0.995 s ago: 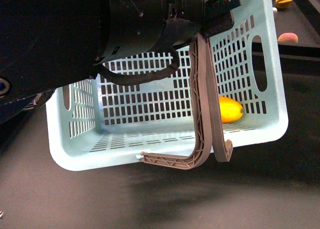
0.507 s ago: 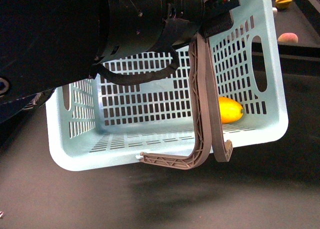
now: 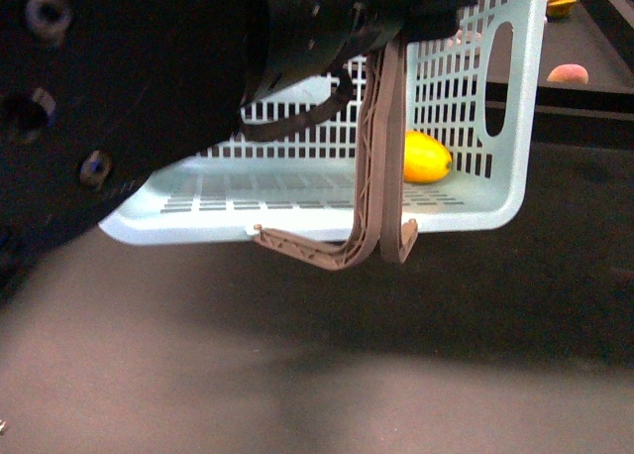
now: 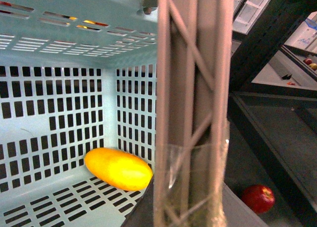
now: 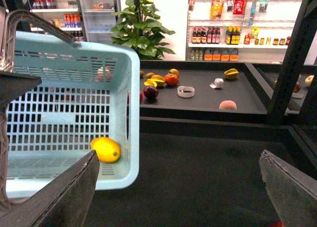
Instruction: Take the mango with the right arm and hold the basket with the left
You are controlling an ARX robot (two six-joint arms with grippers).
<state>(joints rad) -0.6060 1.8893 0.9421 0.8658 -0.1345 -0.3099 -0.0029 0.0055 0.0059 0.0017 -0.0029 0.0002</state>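
**Mango** (image 3: 426, 157): one, yellow-orange and oblong. It lies on its side on the basket's slotted floor, in the corner against the wall.
- Handling, as I judge it: smooth skin that is likely slippery, firm flesh that bruises, modest weight, and it rolls easily.
- Hold: across the narrow middle with the long axis crosswise between my fingers, using moderate pressure.

**Basket** (image 3: 515, 127): light blue, tilted, hanging clear above the worktop (image 3: 297, 375).
- Handling: stiff, light plastic, likely to swing on its hinges.
- Hold: both handles (image 3: 381, 147) together at their top.

**Left gripper** (image 3: 421, 3): above the basket, clamped on the two handles where they meet and carrying the load.

**Right gripper** (image 5: 179, 157): beside the basket and outside its wall. The fingers are spread wide with nothing between them.

**Other fruit:** a peach (image 3: 570, 73) and a star fruit (image 3: 562, 2) lie well beyond the basket and are not wanted.

**Status:** the mango is already inside, so the task looks nearly complete.
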